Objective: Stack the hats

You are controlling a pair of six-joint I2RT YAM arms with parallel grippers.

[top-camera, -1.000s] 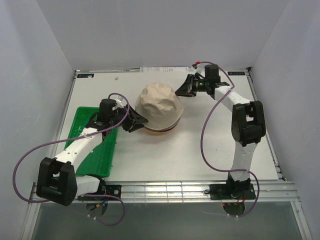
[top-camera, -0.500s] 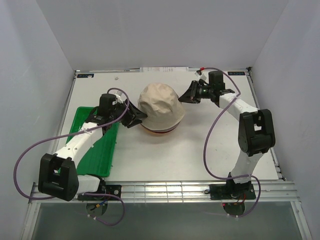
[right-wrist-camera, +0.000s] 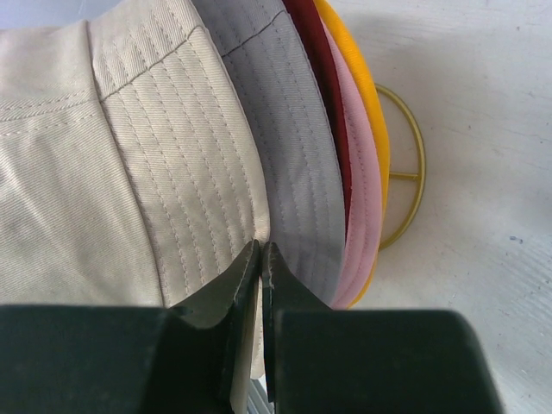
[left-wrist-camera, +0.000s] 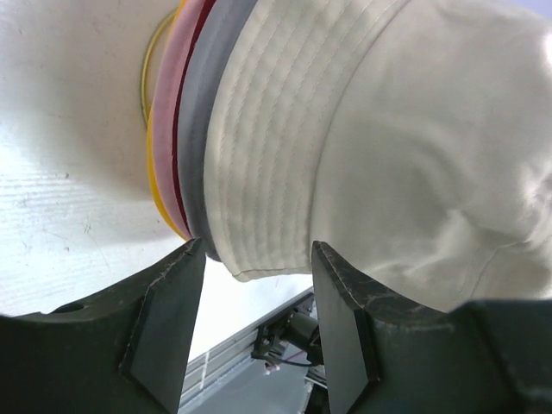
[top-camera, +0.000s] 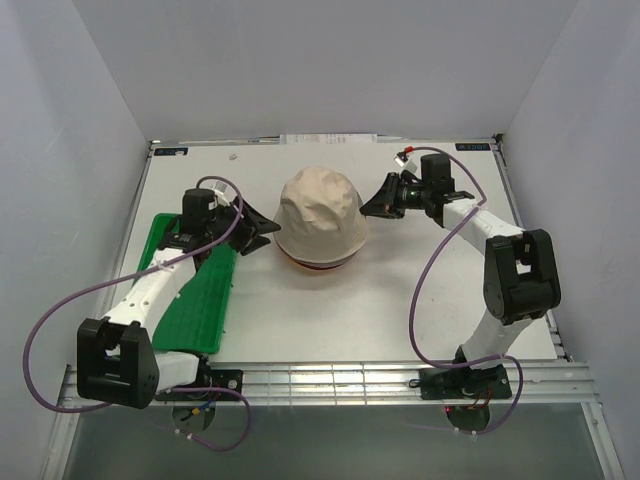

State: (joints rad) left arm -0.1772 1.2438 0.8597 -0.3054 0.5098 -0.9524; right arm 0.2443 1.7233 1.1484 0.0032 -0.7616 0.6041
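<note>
— What does the overhead view give?
— The beige hat (top-camera: 318, 212), capping the pile at mid-table (top-camera: 400, 290), with slivers of other brims under it. The wrist views show the brims beneath: grey hat (right-wrist-camera: 293, 147), dark red hat (right-wrist-camera: 323, 95), pink hat (right-wrist-camera: 362, 207), yellow hat (right-wrist-camera: 366, 95), then a gold wire ring (right-wrist-camera: 414, 164).
— Jaws?
— The left gripper (left-wrist-camera: 256, 250) stands spread, facing the beige brim, gripping nothing. The right gripper (right-wrist-camera: 260, 250) is pressed together, tips at that brim's edge.
— Room?
— The pile sits well apart from every table edge. A green tray (top-camera: 200, 300) lies left, under the left arm (top-camera: 150, 290).

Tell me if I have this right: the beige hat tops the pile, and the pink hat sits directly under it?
Not quite: the beige hat tops the pile, but the grey hat, not the pink hat, sits directly under it. The right wrist view shows the layers.
</note>
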